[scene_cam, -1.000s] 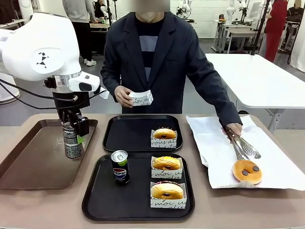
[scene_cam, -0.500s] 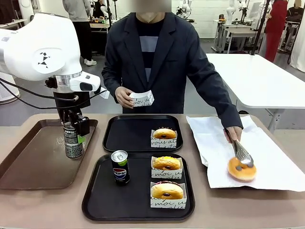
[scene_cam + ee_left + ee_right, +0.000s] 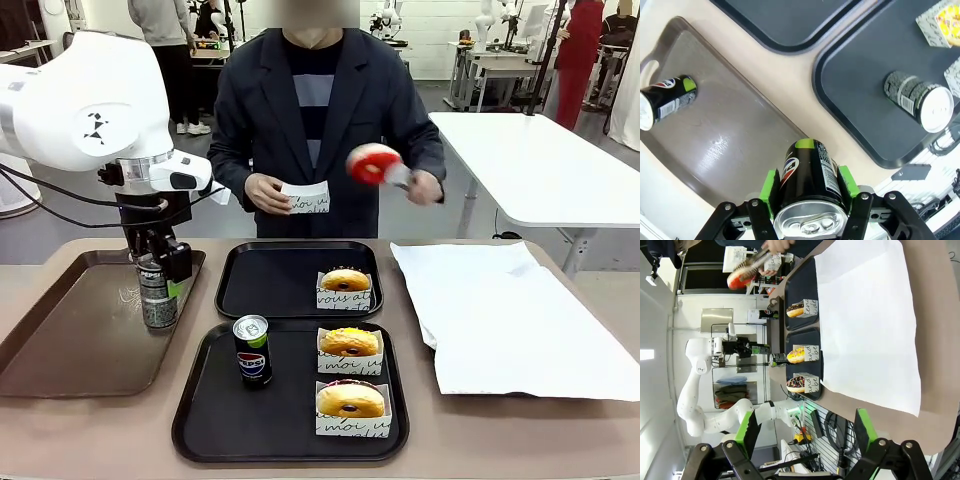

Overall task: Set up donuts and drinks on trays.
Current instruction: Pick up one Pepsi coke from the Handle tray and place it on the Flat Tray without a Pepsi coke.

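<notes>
Brown tray [image 3: 60,330]: left hand [image 3: 809,194] clamps can [image 3: 810,172].

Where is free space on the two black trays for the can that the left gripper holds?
The far matte black tray is bare left of its sleeved golden donut. The near black tray is bare in front of the upright Pepsi can; its right side is crowded.

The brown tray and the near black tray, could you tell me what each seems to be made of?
Brown tray: probably hard plastic with a glossy finish, since it shows soft reflections. Near black tray: likely matte plastic, dull and even with a moulded raised rim and no glare.
</notes>
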Robot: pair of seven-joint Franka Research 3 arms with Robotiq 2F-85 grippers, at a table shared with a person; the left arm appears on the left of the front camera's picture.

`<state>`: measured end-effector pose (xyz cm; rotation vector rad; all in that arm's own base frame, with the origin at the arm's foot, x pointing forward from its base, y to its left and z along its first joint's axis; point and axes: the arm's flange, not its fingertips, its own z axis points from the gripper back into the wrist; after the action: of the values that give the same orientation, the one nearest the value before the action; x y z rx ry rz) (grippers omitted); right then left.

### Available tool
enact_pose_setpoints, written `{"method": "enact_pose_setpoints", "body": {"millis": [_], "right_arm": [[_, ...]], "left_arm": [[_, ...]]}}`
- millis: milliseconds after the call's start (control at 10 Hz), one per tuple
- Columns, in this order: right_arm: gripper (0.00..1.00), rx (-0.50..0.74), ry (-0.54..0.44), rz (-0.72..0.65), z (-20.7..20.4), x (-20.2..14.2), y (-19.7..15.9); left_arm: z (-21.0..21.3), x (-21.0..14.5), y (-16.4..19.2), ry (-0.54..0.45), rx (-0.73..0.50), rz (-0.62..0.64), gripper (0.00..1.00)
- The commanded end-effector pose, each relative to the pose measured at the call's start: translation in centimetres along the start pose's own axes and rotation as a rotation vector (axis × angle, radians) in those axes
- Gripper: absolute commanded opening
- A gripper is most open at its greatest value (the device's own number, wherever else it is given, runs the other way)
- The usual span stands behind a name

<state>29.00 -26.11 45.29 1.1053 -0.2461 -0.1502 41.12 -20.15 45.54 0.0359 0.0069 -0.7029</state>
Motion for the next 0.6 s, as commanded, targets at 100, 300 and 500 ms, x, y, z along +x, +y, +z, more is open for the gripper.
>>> {"method": "enact_pose_setpoints", "body": {"millis": [100, 300, 500], "right_arm": [[1.0, 0.016, -0.006, 0.016, 0.1, 0.1, -0.1], [1.0, 0.016, -0.006, 0.016, 0.1, 0.1, -0.1], [1.0, 0.016, -0.006, 0.016, 0.1, 0.1, -0.1]], "left_arm": [[0.5, 1.1, 0.8, -0.105, 0.014, 0.055, 0.59], [0.3, 2.0, 1.1, -0.116, 0.049, 0.075, 0.59], [0.4, 2.9, 1.1, -0.139, 0.043, 0.072, 0.59]]}}
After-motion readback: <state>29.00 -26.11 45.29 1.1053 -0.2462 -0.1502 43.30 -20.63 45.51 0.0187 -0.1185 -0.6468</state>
